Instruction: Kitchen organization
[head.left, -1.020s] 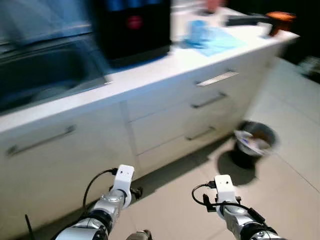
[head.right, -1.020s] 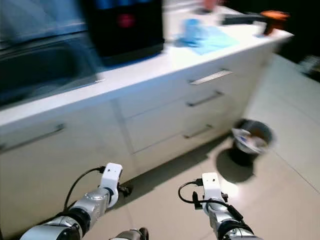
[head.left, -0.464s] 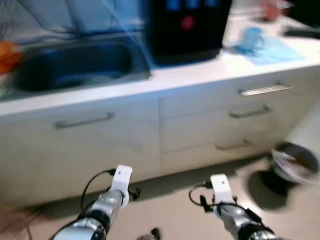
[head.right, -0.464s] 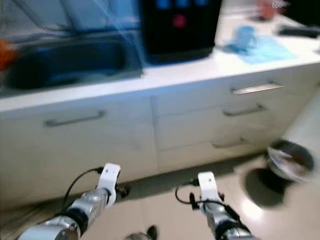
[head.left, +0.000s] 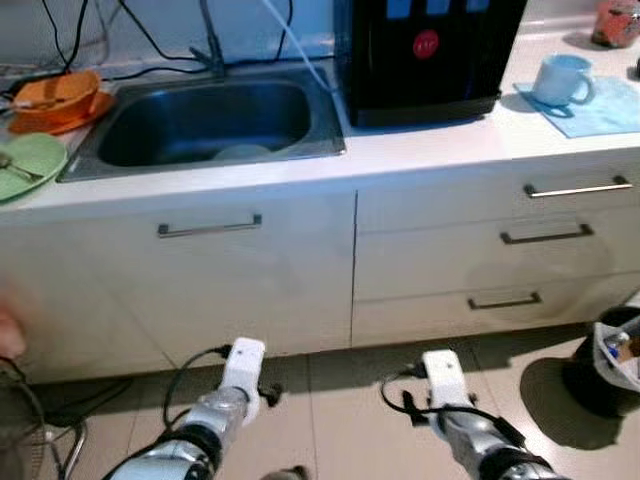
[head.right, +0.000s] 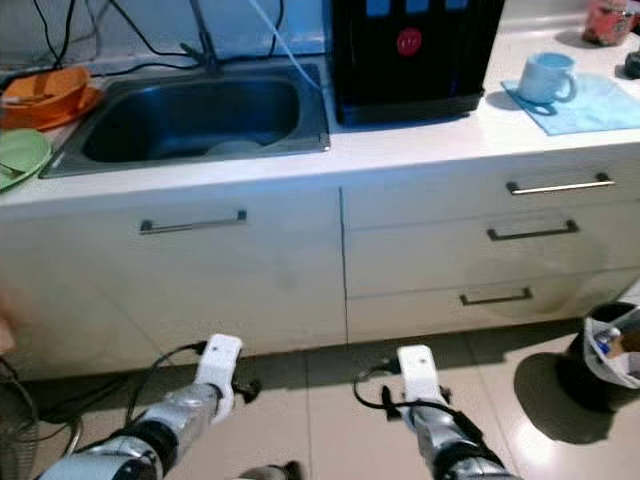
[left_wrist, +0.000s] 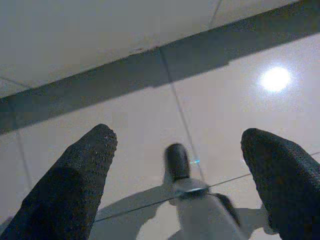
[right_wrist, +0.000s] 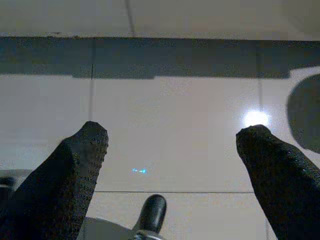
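Note:
I face a white kitchen counter (head.left: 420, 150) with a steel sink (head.left: 210, 120) holding a pale dish (head.left: 240, 152). An orange bowl (head.left: 55, 92) and a green plate (head.left: 25, 160) sit to the sink's left. A black water dispenser (head.left: 425, 50) stands right of the sink, and a light blue mug (head.left: 562, 78) rests on a blue cloth (head.left: 600, 105). Both arms hang low over the tiled floor. My left gripper (left_wrist: 180, 150) is open with nothing between its fingers. My right gripper (right_wrist: 172, 150) is open too, pointing at the floor.
White cabinet door (head.left: 200, 280) and three drawers (head.left: 500, 250) with metal handles run under the counter. A black bin (head.left: 610, 360) with rubbish stands on the floor at the right. Cables (head.left: 60, 395) lie at the lower left. A reddish jar (head.left: 615, 20) sits at the counter's back right.
The camera has swung left and steadied, so the sink, orange bowl and green plate now show sharply and the bin sits at the right edge. Both arms hang as before.

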